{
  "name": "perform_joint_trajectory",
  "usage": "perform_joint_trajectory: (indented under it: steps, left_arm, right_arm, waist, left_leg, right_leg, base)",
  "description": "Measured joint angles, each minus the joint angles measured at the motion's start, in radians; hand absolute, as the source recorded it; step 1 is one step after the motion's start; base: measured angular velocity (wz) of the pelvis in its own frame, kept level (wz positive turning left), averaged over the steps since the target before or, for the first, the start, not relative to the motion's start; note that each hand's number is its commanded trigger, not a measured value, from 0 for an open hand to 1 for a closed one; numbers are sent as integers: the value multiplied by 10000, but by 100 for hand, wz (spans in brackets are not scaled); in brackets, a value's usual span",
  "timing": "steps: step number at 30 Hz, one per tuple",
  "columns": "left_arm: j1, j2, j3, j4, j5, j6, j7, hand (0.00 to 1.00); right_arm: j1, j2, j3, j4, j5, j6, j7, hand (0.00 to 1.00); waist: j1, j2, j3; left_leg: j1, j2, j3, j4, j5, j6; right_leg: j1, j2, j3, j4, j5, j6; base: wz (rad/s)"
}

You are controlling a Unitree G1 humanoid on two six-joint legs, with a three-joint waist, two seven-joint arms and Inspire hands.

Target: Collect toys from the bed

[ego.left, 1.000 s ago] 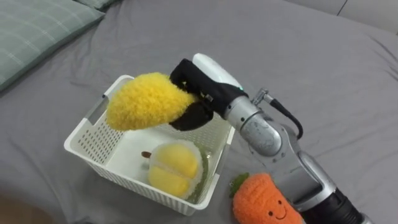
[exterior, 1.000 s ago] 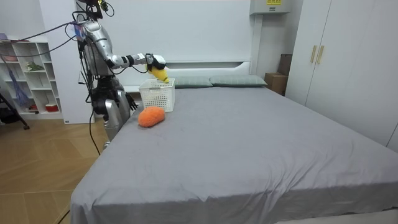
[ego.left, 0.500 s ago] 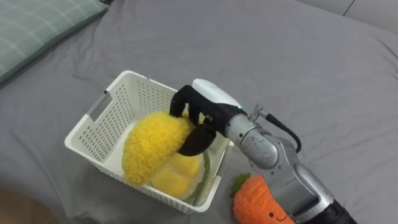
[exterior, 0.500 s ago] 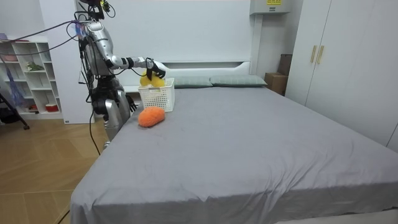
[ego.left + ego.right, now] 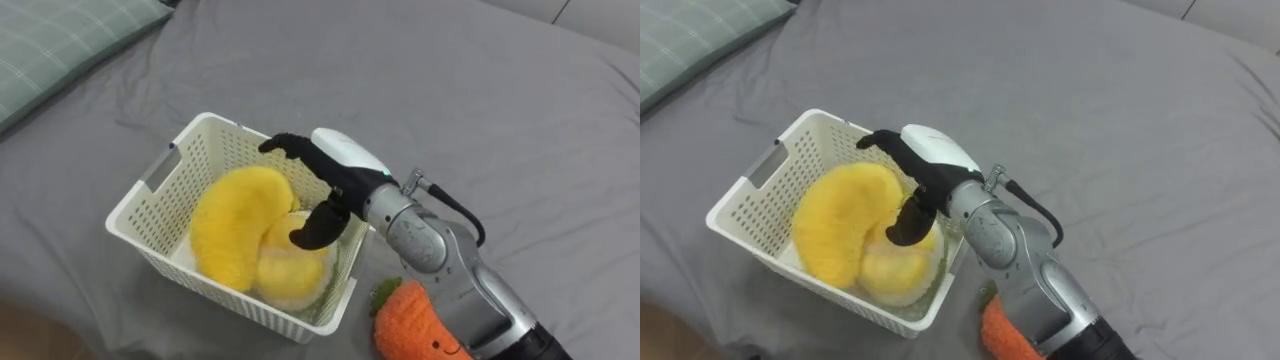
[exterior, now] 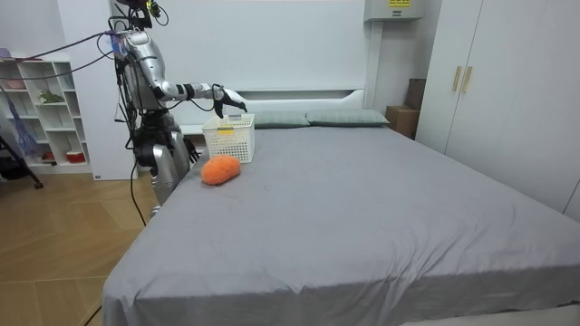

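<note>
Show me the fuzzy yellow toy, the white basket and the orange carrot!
fuzzy yellow toy [image 5: 235,235]: left eye view, middle of its curved body.
white basket [image 5: 200,292]: left eye view, its near wall.
orange carrot [image 5: 420,325]: left eye view, its orange body.

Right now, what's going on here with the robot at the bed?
The robot stands beside the grey bed, its right hand open above the white basket. A fuzzy yellow plush toy lies in the basket against a pale round plush fruit. An orange plush carrot lies on the bed beside the basket, not yet collected.
</note>
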Motion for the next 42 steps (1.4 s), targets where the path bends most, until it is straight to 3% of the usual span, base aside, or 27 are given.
perform_joint_trajectory:
  steps: [13, 18, 22, 29, 35, 42]
  left_arm:
    - [87, -77, 33, 17, 3, -50, 314, 0]
    - [210, -178, 385, 2, -23, -116, 520, 0]
    - [222, -201, 412, 2, 2, -143, 694, 0]
    - [579, -273, 851, 2, -8, -114, 707, 0]
    - [989, -292, 1075, -217, 23, -181, 801, 0]
    - [1044, -285, 1189, -239, 18, -205, 944, 0]
  right_arm:
    - [15, -21, -105, -462, 394, -88, -29, 0]
    - [12, -14, -671, -1196, 899, -394, -402, 0]
    - [22, -35, -1142, -1189, 1695, -429, -932, 0]
    - [521, -131, -2336, -1181, 1958, -468, -2020, 0]
    - [1368, -136, -3491, -847, 2651, -728, -2626, 0]
    - [1790, -507, -4247, -431, 3156, -759, -3152, 0]
  waist:
    - [-52, 29, -2]
    - [-63, 100, 17]
    - [-132, 124, 18]
    - [-600, 282, -48]
    - [-1125, 379, -66]
    - [-1565, 381, -79]
  left_leg:
    - [108, 10, 99, -7, 0, 0]
    - [236, 7, 94, -19, 1, 1]
    - [298, 5, 83, -5, 0, 2]
    - [414, 7, 122, 12, -5, 8]
    - [525, 30, 295, -34, -5, 7]
    - [533, 47, 421, -43, -21, 8]
  right_leg:
    - [58, 16, 167, 10, 1, -1]
    - [204, 17, 228, -3, 1, -1]
    - [274, 19, 259, 4, 2, 0]
    - [371, -9, 232, 17, 10, 13]
    - [405, 0, 317, 28, 11, 13]
    - [366, 27, 552, 87, 11, 13]
  base:
    - [-2]
    - [1]
    - [1]
    - [-1]
    - [-8]
    - [-6]
